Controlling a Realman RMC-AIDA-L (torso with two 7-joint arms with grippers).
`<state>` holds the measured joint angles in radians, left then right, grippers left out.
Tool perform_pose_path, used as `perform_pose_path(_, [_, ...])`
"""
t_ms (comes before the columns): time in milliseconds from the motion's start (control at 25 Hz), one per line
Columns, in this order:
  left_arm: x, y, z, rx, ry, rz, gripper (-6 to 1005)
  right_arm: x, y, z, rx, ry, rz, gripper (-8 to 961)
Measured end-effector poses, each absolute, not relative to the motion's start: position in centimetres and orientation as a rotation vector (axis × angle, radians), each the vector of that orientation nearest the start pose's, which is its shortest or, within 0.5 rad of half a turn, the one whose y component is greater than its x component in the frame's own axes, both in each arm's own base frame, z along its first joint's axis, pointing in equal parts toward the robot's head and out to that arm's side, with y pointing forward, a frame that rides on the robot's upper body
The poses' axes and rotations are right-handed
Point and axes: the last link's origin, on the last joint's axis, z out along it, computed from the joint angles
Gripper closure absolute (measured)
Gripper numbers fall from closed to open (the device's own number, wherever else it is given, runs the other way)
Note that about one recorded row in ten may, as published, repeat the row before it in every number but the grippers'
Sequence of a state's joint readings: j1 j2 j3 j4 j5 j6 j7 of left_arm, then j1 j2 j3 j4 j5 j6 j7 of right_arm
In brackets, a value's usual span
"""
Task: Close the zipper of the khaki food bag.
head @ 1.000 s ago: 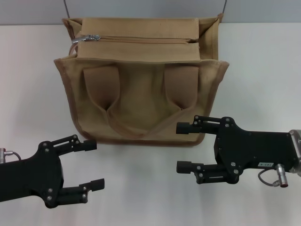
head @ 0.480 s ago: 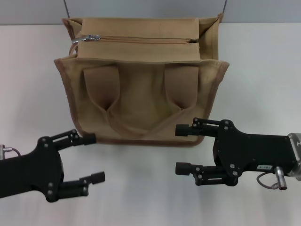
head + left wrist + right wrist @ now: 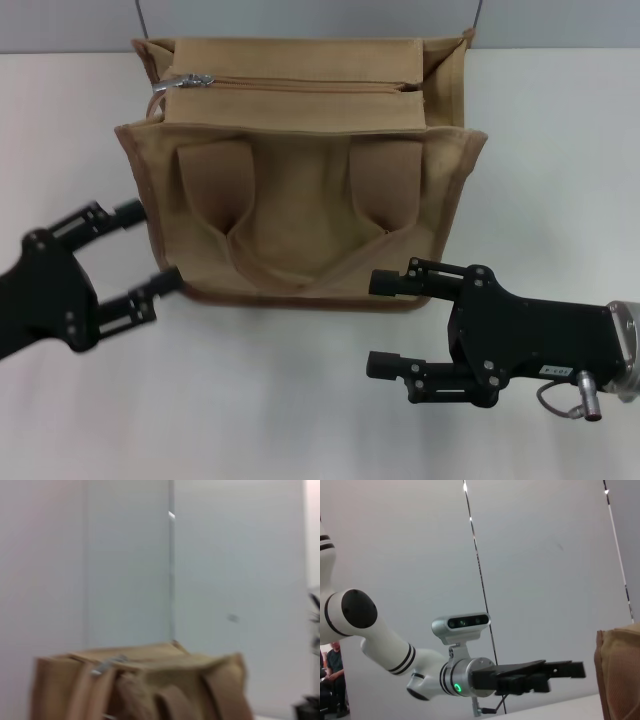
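The khaki food bag [image 3: 300, 190] stands upright at the back middle of the white table, strap handles facing me. Its zipper [image 3: 310, 86] runs along the top, with the silver slider [image 3: 190, 79] at the bag's left end. My left gripper [image 3: 152, 245] is open at the bag's lower left corner, its fingertips close to the bag's side. My right gripper [image 3: 378, 324] is open just in front of the bag's lower right corner, not touching it. The left wrist view shows the bag [image 3: 140, 685] and slider [image 3: 107, 664]. The right wrist view shows the bag's edge [image 3: 619, 675] and the left gripper [image 3: 570, 672].
The white table [image 3: 540, 160] spreads around the bag on both sides and in front. A grey wall [image 3: 300, 18] rises right behind the bag.
My left gripper has moved up and back toward the bag's lower left corner. My right gripper has drifted slightly down and toward me, still open.
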<state>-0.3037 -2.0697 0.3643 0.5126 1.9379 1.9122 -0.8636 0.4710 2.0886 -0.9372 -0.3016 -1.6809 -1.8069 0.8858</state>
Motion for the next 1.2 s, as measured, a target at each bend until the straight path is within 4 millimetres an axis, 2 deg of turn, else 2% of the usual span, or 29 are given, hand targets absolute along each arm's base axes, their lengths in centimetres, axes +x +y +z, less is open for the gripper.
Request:
perform_pose_path(200, [-31.2, 24.8, 3.8, -2.263, -0.274, -1.071, 230, 24.2, 24.4, -5.6, -2.784, 0.249, 1.28, 194])
perform_pose_path(280, [-31.4, 26.5, 3.9, -2.157, -0.329, -1.056, 232, 24.3, 24.3, -5.7, -2.773, 0.258, 1.282, 194])
perform_pose_path(320, [-31.4, 26.5, 3.9, -2.157, -0.329, -1.056, 233, 24.3, 24.3, -5.7, -2.773, 0.258, 1.282, 194])
perform_pose_path(480, [-31.5, 29.2, 3.5, -2.09, -0.391, -1.0, 236, 24.3, 24.4, -6.1, -2.77, 0.276, 1.267, 194])
perform_pose_path(520, [-31.5, 29.2, 3.5, -2.09, -0.391, -1.0, 237, 24.3, 24.4, -6.1, -2.77, 0.276, 1.267, 194])
perform_pose_path(560, [-31.2, 30.5, 3.0, -2.097, -0.407, -0.973, 238, 24.3, 24.4, -6.2, -2.77, 0.283, 1.262, 194])
perform_pose_path(720, [-30.6, 31.3, 2.6, -2.118, -0.399, -0.971, 241, 24.5, 24.5, -6.4, -2.769, 0.297, 1.247, 194])
perform_pose_path(960, [-29.4, 31.1, 2.4, -2.171, -0.34, -1.019, 247, 24.5, 24.6, -6.5, -2.768, 0.303, 1.231, 194])
perform_pose_path(1200, [-28.6, 31.7, 2.2, -2.062, -0.31, -1.084, 252, 24.3, 25.1, -6.7, -2.772, 0.294, 1.213, 194])
